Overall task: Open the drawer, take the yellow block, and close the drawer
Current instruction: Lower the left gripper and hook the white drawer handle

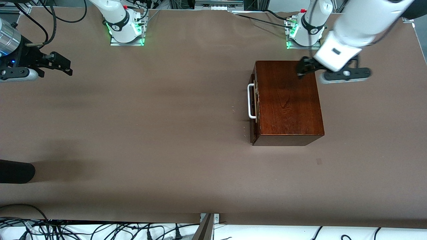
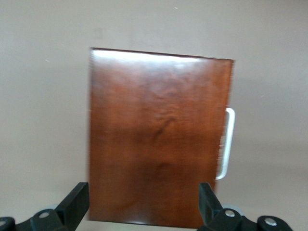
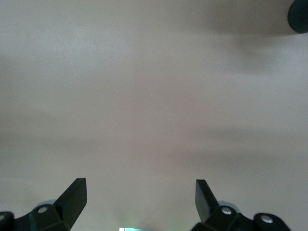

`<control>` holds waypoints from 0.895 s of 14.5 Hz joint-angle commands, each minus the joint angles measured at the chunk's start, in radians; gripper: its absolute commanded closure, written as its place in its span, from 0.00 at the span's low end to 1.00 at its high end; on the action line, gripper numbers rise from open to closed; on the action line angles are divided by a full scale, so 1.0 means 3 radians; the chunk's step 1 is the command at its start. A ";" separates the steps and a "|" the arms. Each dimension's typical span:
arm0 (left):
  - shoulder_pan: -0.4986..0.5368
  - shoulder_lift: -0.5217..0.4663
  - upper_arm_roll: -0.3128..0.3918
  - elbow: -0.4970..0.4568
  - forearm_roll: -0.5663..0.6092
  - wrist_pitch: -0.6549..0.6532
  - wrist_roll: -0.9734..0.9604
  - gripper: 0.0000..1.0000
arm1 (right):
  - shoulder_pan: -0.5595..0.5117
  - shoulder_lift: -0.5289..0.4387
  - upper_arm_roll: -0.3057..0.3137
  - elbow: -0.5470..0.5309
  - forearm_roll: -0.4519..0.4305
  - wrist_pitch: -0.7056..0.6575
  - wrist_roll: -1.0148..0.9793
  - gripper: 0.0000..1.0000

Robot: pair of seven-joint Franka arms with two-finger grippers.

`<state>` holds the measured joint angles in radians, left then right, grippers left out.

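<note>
Opening step not yet begun: drawer point(image 1: 253, 110) sat shut in wooden box point(image 1: 287, 101), white loop handle point(image 1: 251, 101) facing right arm's end of table point(image 1: 150, 133). Yellow block unseen, presumably inside. My left gripper point(image 1: 305, 68) hung over box top, fingers apart, empty. My right gripper point(image 1: 56, 65) waited, fingers apart, over bare table. Next, I judged: hook handle, pull toward right arm's end; plenty of open tabletop there.

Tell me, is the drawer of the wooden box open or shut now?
Shut. The drawer front sits nearly flush against the wooden box, no pale tray shows, and its white handle is untouched.
</note>
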<state>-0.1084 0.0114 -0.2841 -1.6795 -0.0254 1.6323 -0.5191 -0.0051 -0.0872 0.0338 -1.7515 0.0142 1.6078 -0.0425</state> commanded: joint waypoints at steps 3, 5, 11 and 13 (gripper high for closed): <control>-0.0292 0.0554 -0.0352 0.0122 -0.0018 0.0270 -0.0967 0.00 | -0.0019 -0.0062 0.0010 -0.0042 0.0040 0.0020 -0.0053 0.00; -0.0563 0.0749 -0.0357 0.0158 0.0216 0.0306 -0.1295 0.00 | -0.0019 -0.0057 0.0010 -0.0042 0.0040 0.0025 -0.0053 0.00; -0.0978 0.1418 -0.0357 0.0414 0.0575 0.0367 -0.1900 0.00 | -0.0019 -0.0042 0.0010 -0.0042 0.0034 0.0030 -0.0053 0.00; -0.0963 0.1506 -0.0347 0.0393 0.0626 0.0617 -0.1905 0.00 | -0.0019 -0.0037 0.0010 -0.0047 0.0034 0.0040 -0.0053 0.00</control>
<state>-0.3991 0.4157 -0.3928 -1.6055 0.1274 1.7878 -1.0766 -0.0050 -0.0873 0.0344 -1.7524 0.0142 1.6080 -0.0426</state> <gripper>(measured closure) 0.000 0.000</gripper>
